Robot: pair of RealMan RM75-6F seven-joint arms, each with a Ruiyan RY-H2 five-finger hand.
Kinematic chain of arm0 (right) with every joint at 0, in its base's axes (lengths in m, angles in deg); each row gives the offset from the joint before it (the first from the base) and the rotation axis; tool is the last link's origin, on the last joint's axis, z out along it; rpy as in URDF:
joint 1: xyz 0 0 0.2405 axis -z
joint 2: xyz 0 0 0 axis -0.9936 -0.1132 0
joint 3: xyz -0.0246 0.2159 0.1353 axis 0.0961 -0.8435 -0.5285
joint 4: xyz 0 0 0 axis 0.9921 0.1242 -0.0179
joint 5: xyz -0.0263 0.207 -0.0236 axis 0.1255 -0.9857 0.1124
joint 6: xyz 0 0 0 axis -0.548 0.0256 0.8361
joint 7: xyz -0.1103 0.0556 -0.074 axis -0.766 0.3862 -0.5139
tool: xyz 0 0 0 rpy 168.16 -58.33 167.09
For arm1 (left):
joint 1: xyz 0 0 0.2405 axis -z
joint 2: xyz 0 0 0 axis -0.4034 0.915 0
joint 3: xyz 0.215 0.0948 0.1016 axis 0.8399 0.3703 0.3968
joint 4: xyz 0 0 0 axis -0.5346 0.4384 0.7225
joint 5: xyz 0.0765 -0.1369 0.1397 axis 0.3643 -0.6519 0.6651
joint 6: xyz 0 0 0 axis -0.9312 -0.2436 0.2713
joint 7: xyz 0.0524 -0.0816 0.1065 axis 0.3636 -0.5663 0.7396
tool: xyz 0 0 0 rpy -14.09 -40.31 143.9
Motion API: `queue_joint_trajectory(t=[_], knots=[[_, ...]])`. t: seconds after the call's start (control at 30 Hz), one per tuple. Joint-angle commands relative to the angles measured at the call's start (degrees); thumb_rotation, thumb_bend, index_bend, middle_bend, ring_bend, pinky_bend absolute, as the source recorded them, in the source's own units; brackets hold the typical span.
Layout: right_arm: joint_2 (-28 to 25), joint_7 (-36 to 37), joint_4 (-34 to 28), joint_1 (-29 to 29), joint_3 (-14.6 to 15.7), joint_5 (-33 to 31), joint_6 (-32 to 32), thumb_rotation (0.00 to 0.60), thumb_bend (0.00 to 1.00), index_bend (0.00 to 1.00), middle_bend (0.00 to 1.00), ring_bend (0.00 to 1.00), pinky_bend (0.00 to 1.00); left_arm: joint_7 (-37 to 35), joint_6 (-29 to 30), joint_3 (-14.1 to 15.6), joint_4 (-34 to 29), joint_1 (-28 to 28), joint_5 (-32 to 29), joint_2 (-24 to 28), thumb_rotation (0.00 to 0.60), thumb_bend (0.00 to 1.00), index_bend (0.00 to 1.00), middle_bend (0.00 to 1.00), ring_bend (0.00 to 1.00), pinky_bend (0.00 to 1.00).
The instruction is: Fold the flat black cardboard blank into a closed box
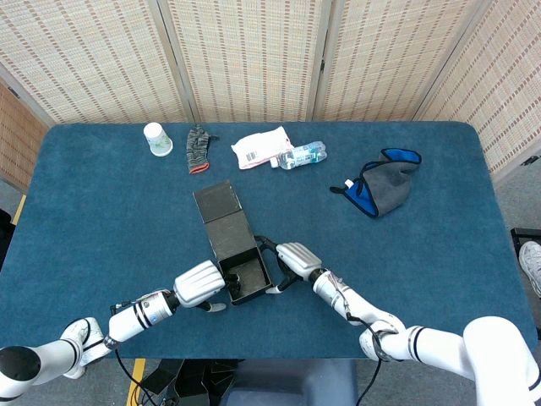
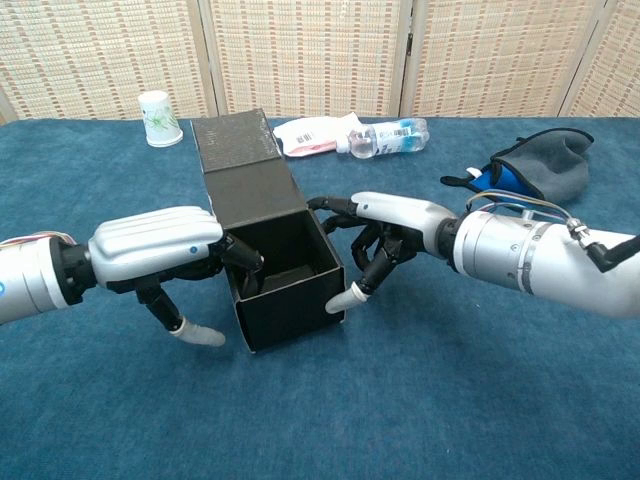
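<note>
The black cardboard box [image 1: 239, 269] [image 2: 290, 295] stands on the blue table [image 1: 439, 254] near its front edge, its top open. Its long lid flap [image 1: 216, 205] [image 2: 238, 160] rises at the back. My left hand [image 1: 201, 282] [image 2: 160, 248] is at the box's left wall, its fingers hooked over the rim into the box and its thumb pointing down outside, apart from the wall. My right hand [image 1: 296, 257] [image 2: 390, 228] grips the right wall, with fingers curled on the top rim and the thumb tip at the front right corner.
Along the far side of the table lie a paper cup [image 1: 157, 139] [image 2: 158, 118], a dark glove [image 1: 197, 148], a white packet [image 1: 260, 147] [image 2: 310, 135] and a plastic bottle [image 1: 303, 156] [image 2: 392, 136]. A grey and blue cloth [image 1: 385, 188] [image 2: 535, 168] lies at the right.
</note>
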Motion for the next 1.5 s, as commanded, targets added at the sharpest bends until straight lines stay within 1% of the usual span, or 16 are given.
queue_joint_trajectory(t=[0.03,0.13,0.2,0.27,0.33,0.4,0.47,0.53,0.7,0.9,1.07,1.13,1.23,1.37,1.47,1.5], knots=[[0.17,0.14,0.25,-0.02,0.04,-0.03,-0.22,0.600,0.20,0.00,0.26,0.73,1.00,0.06,0.07,-0.02,0.03,-0.08,-0.12,0.06,0.600,0.18,0.65,0.65,0.60,0.87],[0.31,0.23,0.68,-0.03,-0.01,-0.13,-0.53,0.600,0.20,0.00,0.26,0.73,1.00,0.20,-0.13,-0.02,-0.35,-0.30,-0.53,0.39,0.600,0.18,0.59,0.58,0.60,0.86],[0.39,0.17,0.99,0.03,-0.04,-0.29,-0.79,0.600,0.20,0.00,0.26,0.73,1.00,0.59,-0.17,-0.14,-0.90,-0.63,-1.00,0.81,0.600,0.18,0.50,0.47,0.58,0.84],[0.54,0.03,1.36,0.15,-0.05,-0.54,-1.07,0.600,0.20,0.00,0.26,0.73,1.00,1.16,-0.14,-0.31,-1.46,-1.06,-1.55,1.27,0.600,0.18,0.45,0.40,0.55,0.83],[0.98,-0.13,1.79,0.46,-0.14,-0.76,-1.86,0.600,0.20,0.00,0.25,0.73,1.00,1.58,-0.10,-0.41,-1.89,-1.49,-2.00,1.69,0.600,0.18,0.41,0.32,0.50,0.82],[1.58,-0.16,2.19,0.84,-0.18,-1.17,-2.49,0.600,0.20,0.00,0.24,0.73,1.00,2.23,-0.07,-0.59,-2.38,-2.08,-2.65,2.25,0.600,0.18,0.39,0.25,0.41,0.80],[2.04,-0.17,2.47,1.14,-0.18,-1.39,-3.02,0.600,0.19,0.00,0.23,0.73,1.00,2.53,0.14,-0.74,-2.90,-2.77,-3.31,2.91,0.600,0.18,0.38,0.21,0.33,0.79],[2.21,-0.40,2.56,1.34,-0.13,-1.34,-3.53,0.600,0.19,0.00,0.22,0.73,1.00,2.99,0.16,-0.85,-3.52,-3.38,-3.96,3.74,0.600,0.18,0.36,0.20,0.28,0.79],[2.12,-1.12,1.13,2.07,0.26,-1.31,-4.62,0.600,0.17,0.00,0.19,0.72,1.00,4.11,0.08,-1.23,-5.98,-5.67,-6.43,6.48,0.600,0.18,0.31,0.15,0.23,0.76],[0.96,-3.03,-2.28,3.07,0.15,-2.57,-5.55,0.600,0.12,0.00,0.13,0.70,1.00,5.64,0.20,-1.50,-10.02,-8.45,-8.97,10.11,0.600,0.18,0.24,0.12,0.22,0.72],[-1.56,-4.48,-5.68,3.62,-0.61,-4.32,-5.53,0.600,0.09,0.00,0.12,0.69,1.00,6.79,1.03,-1.76,-14.37,-10.71,-10.41,12.95,0.600,0.18,0.19,0.11,0.22,0.71],[-2.73,-4.76,-7.04,3.86,-0.87,-4.94,-5.47,0.600,0.08,0.00,0.12,0.69,1.00,6.76,1.44,-2.06,-15.82,-11.45,-10.96,13.67,0.600,0.18,0.15,0.10,0.22,0.71],[-5.34,-4.34,-10.14,4.35,-1.49,-6.00,-5.13,0.600,0.06,0.00,0.12,0.69,1.00,5.12,1.36,-2.56,-17.43,-12.34,-12.07,14.68,0.600,0.18,0.07,0.07,0.22,0.71],[-9.56,-3.63,-14.49,5.09,-2.28,-7.62,-4.45,0.600,0.05,0.00,0.12,0.69,1.00,0.89,-1.06,-3.83,-19.13,-12.96,-15.17,15.60,0.600,0.18,0.00,0.03,0.21,0.68],[-12.98,-3.15,-17.70,5.72,-2.62,-8.81,-3.78,0.600,0.03,0.00,0.12,0.69,1.00,-4.33,-5.02,-4.56,-20.64,-12.54,-17.71,16.56,0.600,0.17,0.00,0.00,0.17,0.62],[-14.07,-2.94,-18.73,5.93,-2.69,-9.02,-3.61,0.600,0.03,0.00,0.12,0.69,1.00,-5.82,-6.34,-4.77,-21.03,-12.31,-18.42,16.83,0.600,0.17,0.00,0.00,0.14,0.57]])
